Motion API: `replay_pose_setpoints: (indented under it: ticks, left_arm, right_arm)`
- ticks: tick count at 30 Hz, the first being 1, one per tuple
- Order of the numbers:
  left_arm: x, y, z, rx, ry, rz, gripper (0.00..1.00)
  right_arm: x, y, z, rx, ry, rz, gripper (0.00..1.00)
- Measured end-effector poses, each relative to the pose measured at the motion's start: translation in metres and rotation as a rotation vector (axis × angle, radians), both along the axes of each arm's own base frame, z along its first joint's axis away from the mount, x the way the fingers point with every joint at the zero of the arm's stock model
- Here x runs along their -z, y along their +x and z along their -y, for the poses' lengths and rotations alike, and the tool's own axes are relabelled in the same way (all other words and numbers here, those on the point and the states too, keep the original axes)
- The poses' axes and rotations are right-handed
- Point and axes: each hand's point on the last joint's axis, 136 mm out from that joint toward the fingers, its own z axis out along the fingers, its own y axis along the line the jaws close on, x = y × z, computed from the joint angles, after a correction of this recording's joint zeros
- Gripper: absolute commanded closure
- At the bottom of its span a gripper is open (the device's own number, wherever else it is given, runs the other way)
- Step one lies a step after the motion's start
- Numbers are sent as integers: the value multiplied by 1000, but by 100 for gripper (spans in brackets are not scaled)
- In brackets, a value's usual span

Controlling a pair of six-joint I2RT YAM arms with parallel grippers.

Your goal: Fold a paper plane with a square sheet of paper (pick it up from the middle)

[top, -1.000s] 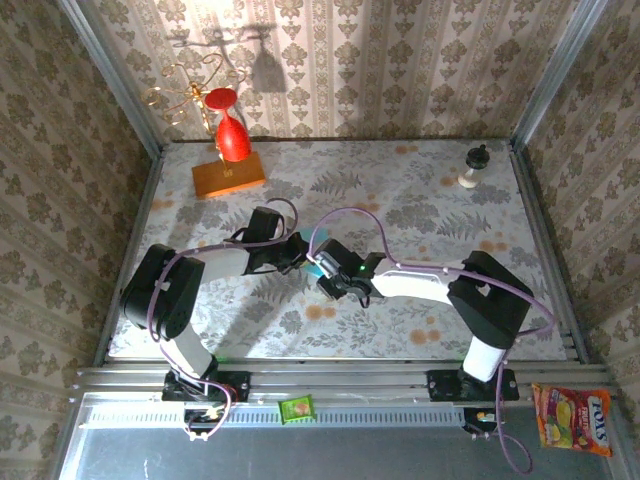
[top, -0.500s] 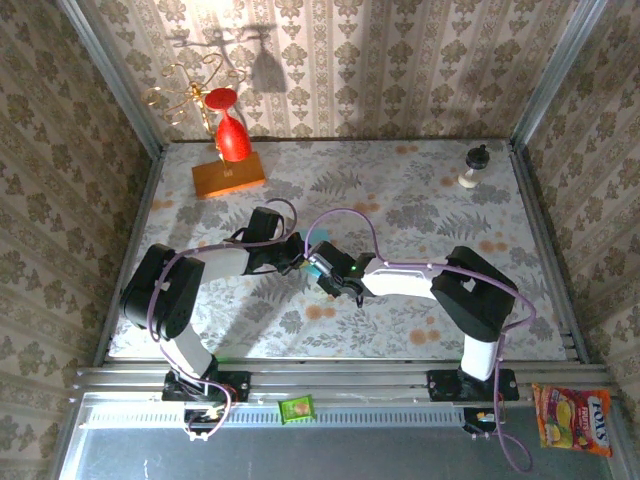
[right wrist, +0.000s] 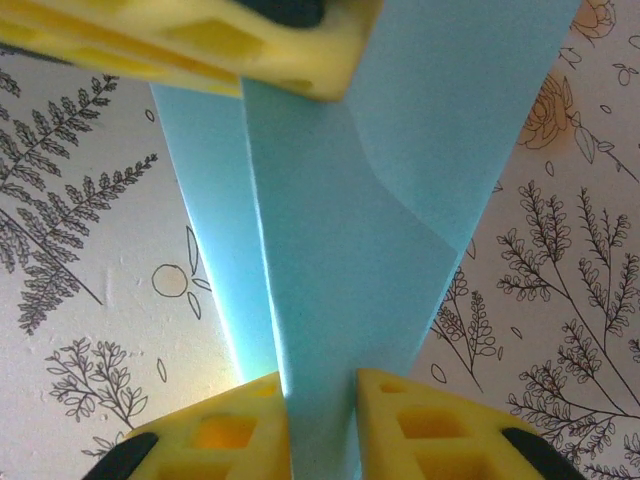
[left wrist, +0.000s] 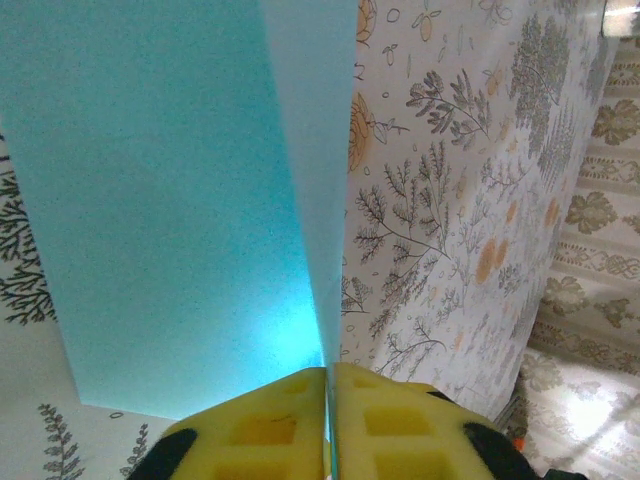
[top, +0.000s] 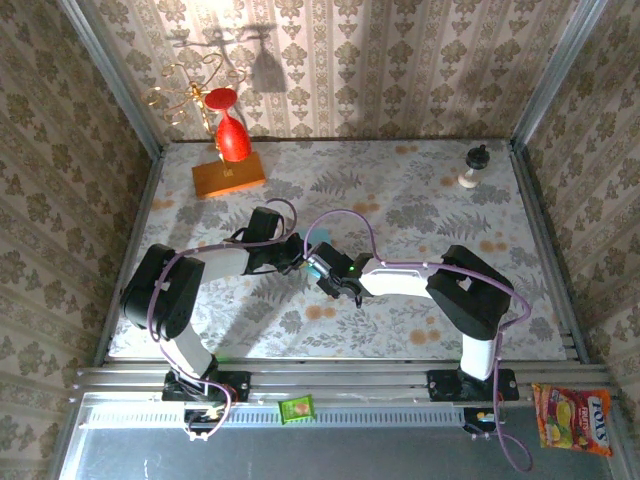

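The left yellow fingers pinch the folded light-blue paper sheet while the right ones close around it, meeting mid-desk; its crease runs straight away from each.

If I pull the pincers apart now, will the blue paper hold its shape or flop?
Probably flop: the paper looks thin, with light glowing through it near the left pincer. Its creases may stiffen it a little lengthwise. It also looks light and smooth, so it might slide out of the still-closing right pincer under a pull.
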Motion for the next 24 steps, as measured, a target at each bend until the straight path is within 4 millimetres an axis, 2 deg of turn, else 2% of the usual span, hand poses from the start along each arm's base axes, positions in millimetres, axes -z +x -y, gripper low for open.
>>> replay_pose_setpoints:
  ticks: [3, 6, 10, 13, 24]
  left_arm:
    - [2, 1, -5, -20, 10, -15, 70]
    - [-2, 4, -18, -61, 17, -19, 61]
    - [-17, 17, -51, -167, 22, 20, 58]
    - [-25, 20, -69, -226, 37, 47, 56]
    - [-28, 4, -85, -273, 78, 71, 55]
  right_arm:
    - [-1, 1, -1, 9, 8, 3, 80]
    - [0, 1, -1, 9, 12, 3, 81]
    - [4, -2, -1, 4, 21, -9, 81]
    - [7, -5, -1, 11, 35, -22, 81]
    - [9, -5, -1, 66, 207, -93, 81]
